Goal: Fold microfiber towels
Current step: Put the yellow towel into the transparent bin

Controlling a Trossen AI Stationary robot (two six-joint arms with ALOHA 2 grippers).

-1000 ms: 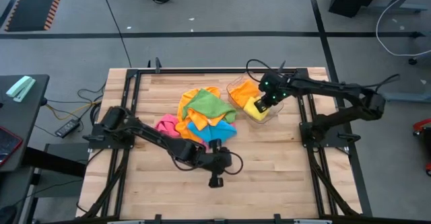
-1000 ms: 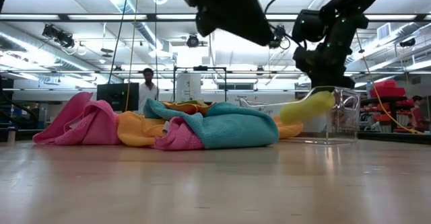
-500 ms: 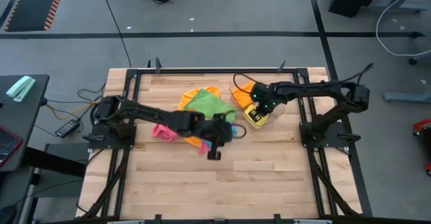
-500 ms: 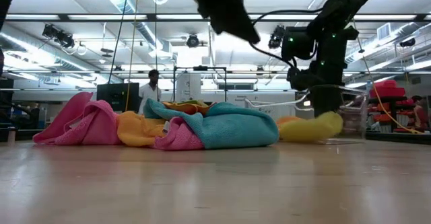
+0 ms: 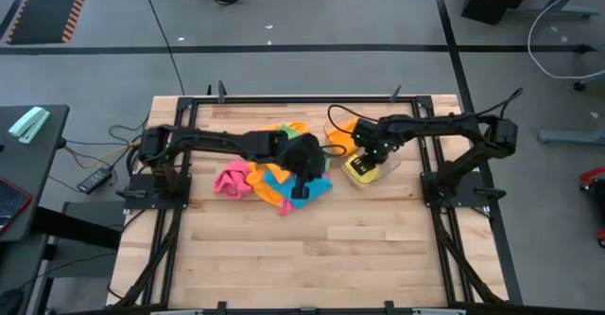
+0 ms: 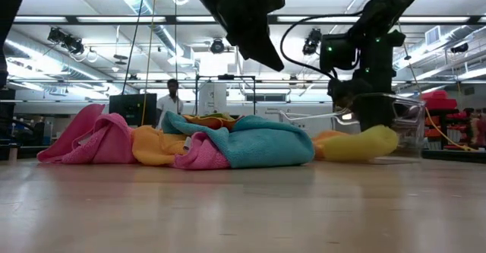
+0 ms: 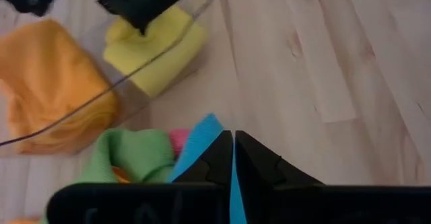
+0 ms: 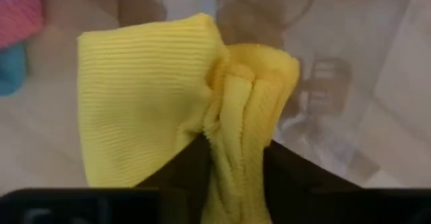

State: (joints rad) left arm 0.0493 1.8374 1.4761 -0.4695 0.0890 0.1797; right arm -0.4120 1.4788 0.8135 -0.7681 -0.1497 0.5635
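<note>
A pile of microfiber towels [image 5: 260,178], pink [image 6: 99,139], orange and blue [image 6: 266,145], lies at the table's middle. My left gripper [image 7: 233,150] hovers shut above the pile's right part, well clear of it in the low view. A folded yellow towel [image 5: 362,167] lies at the near end of a clear plastic tray [image 5: 386,160]. A folded orange towel [image 5: 342,131] sits at the tray's far end. My right gripper [image 8: 237,160] stands over the yellow towel, its fingers on either side of a bunched fold. My right gripper has a bunched fold of several layers at one edge of the yellow towel [image 8: 246,109] between its two fingers [image 8: 192,160]. The fingers come from above, pointing steeply down. The towel lies low at the tray's near end, its flat folded part [image 8: 141,96] spread beside the fingers.
The tray's clear wall [image 8: 330,83] rises close beside the right gripper. Bare wooden tabletop [image 5: 312,249] stretches along the near side. Black frame rails [image 5: 184,145] run along the table's left and right edges. A person [image 6: 173,101] stands in the room far behind the table.
My left gripper has swung from the near middle of the table toward the far edge and now hangs over the pile, a little higher. My right gripper has come down with the yellow towel, which hung clear a second ago and now lies low at the tray.
</note>
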